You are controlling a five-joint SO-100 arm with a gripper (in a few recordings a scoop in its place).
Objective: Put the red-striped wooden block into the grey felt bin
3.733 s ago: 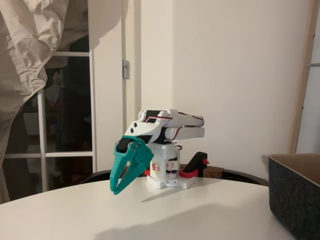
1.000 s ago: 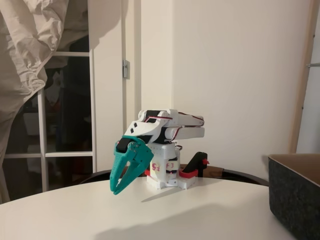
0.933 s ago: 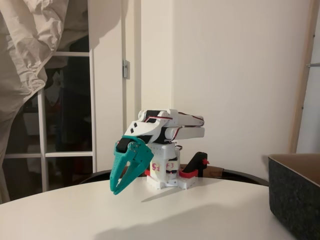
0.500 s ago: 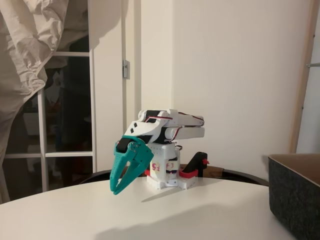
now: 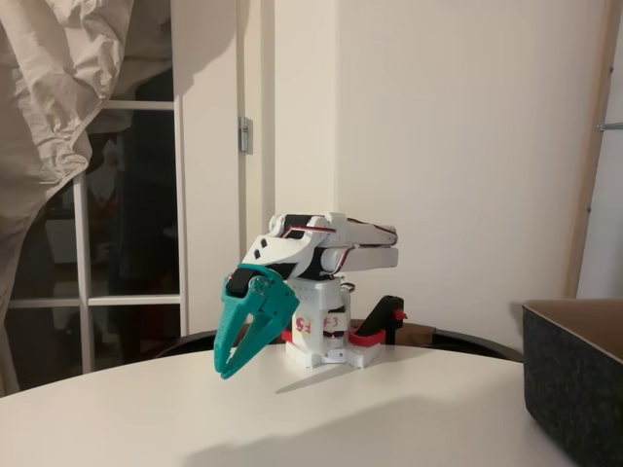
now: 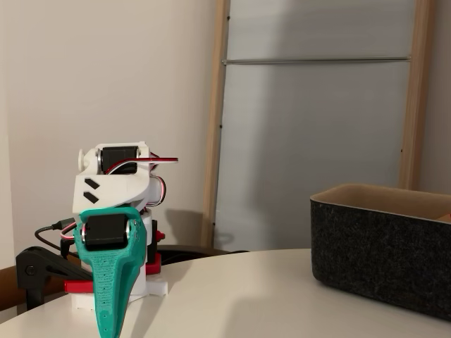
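We see the white arm (image 5: 326, 248) folded low over its base, its teal gripper (image 5: 228, 370) pointing down at the white table (image 5: 321, 418) with jaws closed and empty (the grey felt bin (image 6: 380, 246) stands well apart).

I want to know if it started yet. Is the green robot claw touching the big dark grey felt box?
Apart. In both fixed views the teal gripper hangs by the arm's base, with bare white table between it and the dark grey felt bin.

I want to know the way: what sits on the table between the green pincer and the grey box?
Nothing: in both fixed views bare white table separates the pincer from the grey felt bin.
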